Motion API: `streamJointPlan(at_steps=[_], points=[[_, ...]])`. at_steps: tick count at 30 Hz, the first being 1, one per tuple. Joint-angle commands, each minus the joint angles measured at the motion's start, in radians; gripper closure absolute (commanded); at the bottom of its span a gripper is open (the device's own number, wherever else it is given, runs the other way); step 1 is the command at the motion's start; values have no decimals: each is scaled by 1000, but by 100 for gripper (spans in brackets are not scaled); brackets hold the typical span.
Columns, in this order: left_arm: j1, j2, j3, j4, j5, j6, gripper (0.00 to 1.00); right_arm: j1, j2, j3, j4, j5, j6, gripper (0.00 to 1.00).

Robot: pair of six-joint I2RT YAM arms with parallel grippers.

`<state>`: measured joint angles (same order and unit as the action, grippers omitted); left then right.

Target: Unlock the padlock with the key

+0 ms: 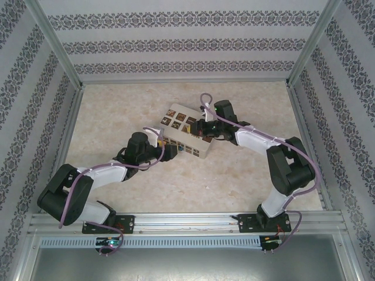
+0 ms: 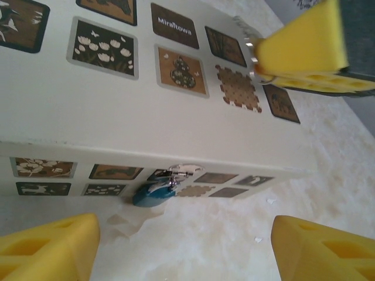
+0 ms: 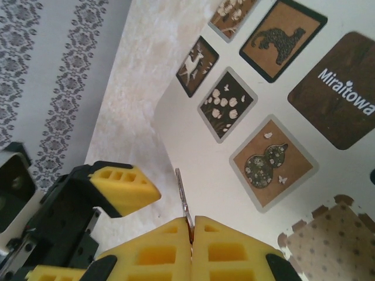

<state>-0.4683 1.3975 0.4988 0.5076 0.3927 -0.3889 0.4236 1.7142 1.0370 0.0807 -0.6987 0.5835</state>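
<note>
We see bright, even, diffuse light in every view. Shadows under the arms on the table (image 1: 193, 187) are faint and soft-edged. The overhead picture is sharp, its walls splaying toward the edges. From the left wrist, the white box (image 2: 117, 111) looks slightly washed out and the near yellow pads (image 2: 47, 252) blur. From the right wrist, the close pads are softer than the box.

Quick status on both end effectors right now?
Left end effector: open, holding nothing.
Right end effector: closed on the key.
</note>
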Motion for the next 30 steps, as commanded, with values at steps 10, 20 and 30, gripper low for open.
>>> streamJointPlan(at_steps=[10,20,30], points=[[29,108,31,-27,135,100,32,4,109,11,16,14,31,100],[29,240,96,17,147,95,36,3,120,-28,-8,20,-5,100],[26,310,132,110,138,81,36,1,116,-20,-33,17,-22,100]])
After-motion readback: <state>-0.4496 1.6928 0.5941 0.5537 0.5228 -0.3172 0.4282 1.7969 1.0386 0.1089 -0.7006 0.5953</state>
